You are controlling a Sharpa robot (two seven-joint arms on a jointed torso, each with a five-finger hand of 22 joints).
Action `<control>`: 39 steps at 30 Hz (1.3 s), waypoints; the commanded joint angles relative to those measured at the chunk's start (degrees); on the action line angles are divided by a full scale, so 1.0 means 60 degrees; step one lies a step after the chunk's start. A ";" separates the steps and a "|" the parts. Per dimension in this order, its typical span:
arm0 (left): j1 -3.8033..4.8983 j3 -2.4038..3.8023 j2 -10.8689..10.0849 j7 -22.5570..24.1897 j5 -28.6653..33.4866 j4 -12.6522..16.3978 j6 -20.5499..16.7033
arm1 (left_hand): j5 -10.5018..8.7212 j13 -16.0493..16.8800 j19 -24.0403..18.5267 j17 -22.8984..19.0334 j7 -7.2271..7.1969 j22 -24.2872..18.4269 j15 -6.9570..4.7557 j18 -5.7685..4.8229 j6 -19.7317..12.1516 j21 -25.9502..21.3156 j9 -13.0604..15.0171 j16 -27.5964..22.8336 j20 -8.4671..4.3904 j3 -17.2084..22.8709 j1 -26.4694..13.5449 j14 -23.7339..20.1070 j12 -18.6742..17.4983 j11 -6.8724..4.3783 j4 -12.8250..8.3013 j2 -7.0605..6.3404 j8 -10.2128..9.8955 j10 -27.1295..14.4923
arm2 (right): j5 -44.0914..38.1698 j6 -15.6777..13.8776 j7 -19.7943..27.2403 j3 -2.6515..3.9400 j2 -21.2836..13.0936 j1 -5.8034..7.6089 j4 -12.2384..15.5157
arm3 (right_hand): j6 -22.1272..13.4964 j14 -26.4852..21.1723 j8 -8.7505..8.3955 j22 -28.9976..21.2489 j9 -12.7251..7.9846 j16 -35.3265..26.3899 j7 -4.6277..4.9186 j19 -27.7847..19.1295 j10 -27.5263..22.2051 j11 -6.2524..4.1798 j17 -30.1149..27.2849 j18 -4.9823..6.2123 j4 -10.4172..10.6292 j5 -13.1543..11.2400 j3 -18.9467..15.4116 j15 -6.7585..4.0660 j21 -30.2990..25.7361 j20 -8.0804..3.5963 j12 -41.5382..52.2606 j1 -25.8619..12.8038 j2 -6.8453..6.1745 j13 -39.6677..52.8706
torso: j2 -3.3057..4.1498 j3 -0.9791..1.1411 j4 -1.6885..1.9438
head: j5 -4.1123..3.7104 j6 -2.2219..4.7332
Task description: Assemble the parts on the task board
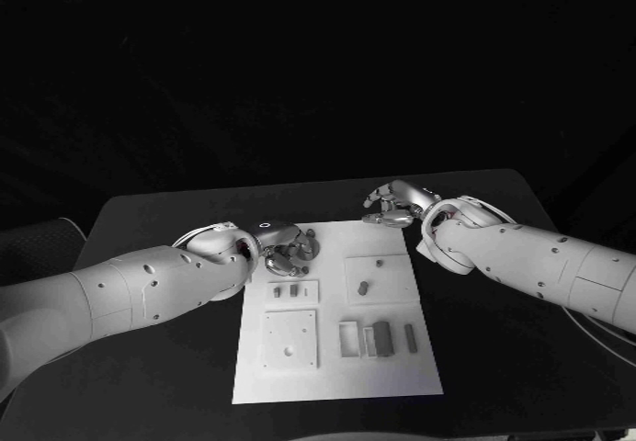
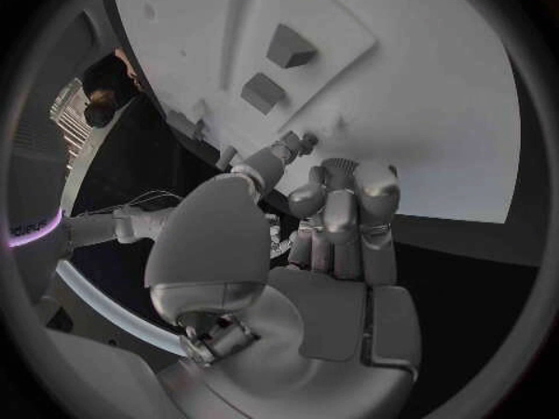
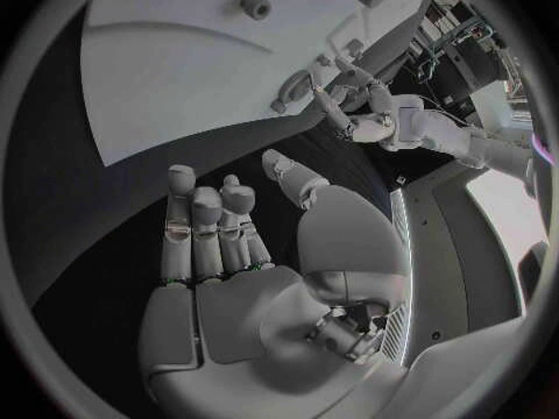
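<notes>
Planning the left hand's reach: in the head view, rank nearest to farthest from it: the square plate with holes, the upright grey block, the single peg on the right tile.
From the left hand:
1. Square plate with holes, left column, below the hand.
2. Single peg, right tile, across the task board.
3. Upright grey block, lower right.

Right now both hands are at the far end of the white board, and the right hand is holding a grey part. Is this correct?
Not quite. The right hand holds nothing: the right wrist view shows its fingers straight and bare. Both hands are indeed at the far end of the white board.
</notes>
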 commanded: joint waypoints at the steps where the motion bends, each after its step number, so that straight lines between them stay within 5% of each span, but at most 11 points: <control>1: 0.0000 0.0000 0.0049 0.0099 -0.0204 -0.0005 0.0095 | 0.0039 0.0020 0.0012 0.0032 0.0089 0.0129 -0.0093 0.1208 0.0257 -0.0004 0.0025 -0.0044 0.0006 0.0009 -0.0004 0.0008 0.0003 -0.0040 0.0008 0.0120 0.0083 -0.0016 | -0.0005 0.0042 0.0075 0.0001 0.0012 -0.0003 0.0016 | -0.0028 0.0001 0.0040 0.0071 -0.0015 0.0060 0.0071 0.0000 -0.0052 0.0028 -0.0014 0.0138 -0.0012 0.0033 -0.0020 -0.0097 -0.0035 -0.0046 0.0042 -0.0048 0.0074 -0.0012 | -0.0004 0.0004 0.0005 | -0.0011 -0.0014; 39: -0.0060 -0.0012 0.0172 0.0155 -0.0900 -0.0093 0.0076 | 0.0054 0.0071 -0.0035 0.0130 0.0079 0.0167 -0.0090 0.1144 0.1172 0.0075 0.0225 -0.0042 0.0002 0.0105 0.0167 -0.0004 0.0060 -0.0044 -0.0262 0.0327 0.0422 -0.0036 | -0.0005 0.0053 0.0069 0.0001 0.0014 -0.0003 0.0023 | -0.0030 0.0001 0.0042 0.0070 -0.0018 0.0060 0.0072 0.0001 -0.0053 0.0028 -0.0016 0.0138 -0.0004 0.0033 -0.0022 -0.0096 -0.0036 -0.0046 0.0045 -0.0062 0.0073 -0.0017 | 0.0000 0.0002 0.0009 | -0.0042 -0.0097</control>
